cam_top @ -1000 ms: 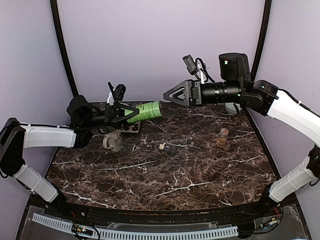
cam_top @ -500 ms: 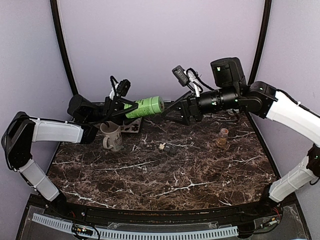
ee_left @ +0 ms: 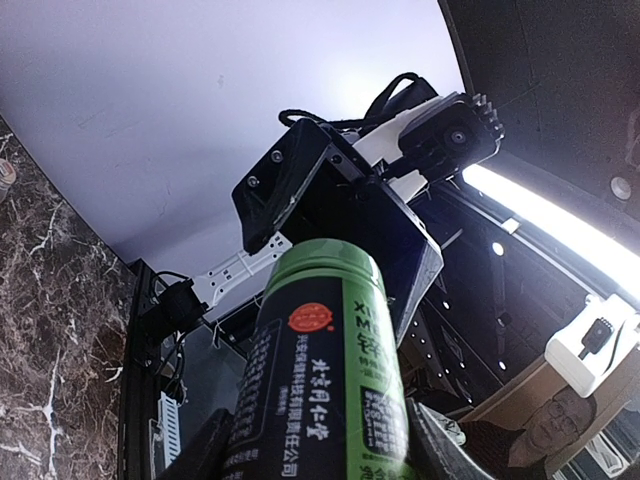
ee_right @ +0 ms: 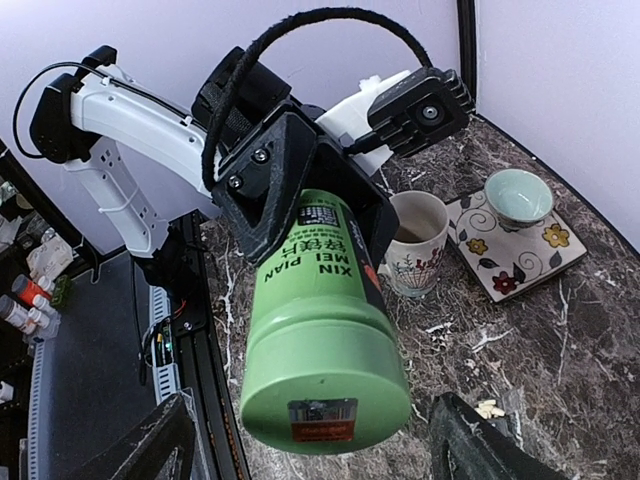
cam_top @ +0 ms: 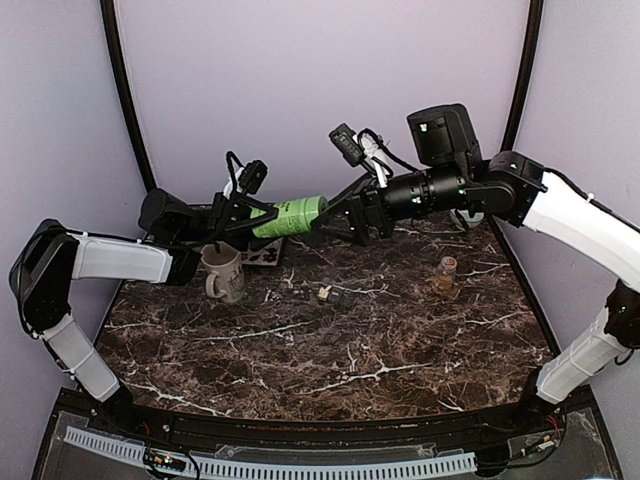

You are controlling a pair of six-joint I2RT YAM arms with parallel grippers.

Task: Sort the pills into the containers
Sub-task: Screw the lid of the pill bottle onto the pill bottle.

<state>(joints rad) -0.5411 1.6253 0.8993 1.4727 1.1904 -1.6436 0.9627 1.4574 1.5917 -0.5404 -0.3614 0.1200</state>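
My left gripper (cam_top: 252, 221) is shut on a green bottle (cam_top: 287, 216) and holds it level above the back of the table, cap end toward the right. In the left wrist view the bottle (ee_left: 325, 380) fills the space between the fingers. My right gripper (cam_top: 322, 221) stands open with one finger on each side of the bottle's cap (ee_right: 325, 400), not touching it. Several tan pills (cam_top: 323, 294) lie on the marble beside the dark grey containers (cam_top: 347, 297). The pills (ee_right: 488, 408) also show by the right finger.
A white mug (cam_top: 222, 273) stands below the left gripper, next to a flowered tile (ee_right: 515, 255) that bears a pale teal bowl (ee_right: 517, 195). A small amber jar (cam_top: 446, 272) stands at the right. The marble at the back of the table lies under the bottle.
My right gripper has swung left and down until its open fingers flank the bottle's cap. The left arm lifted the bottle a little and holds it still.
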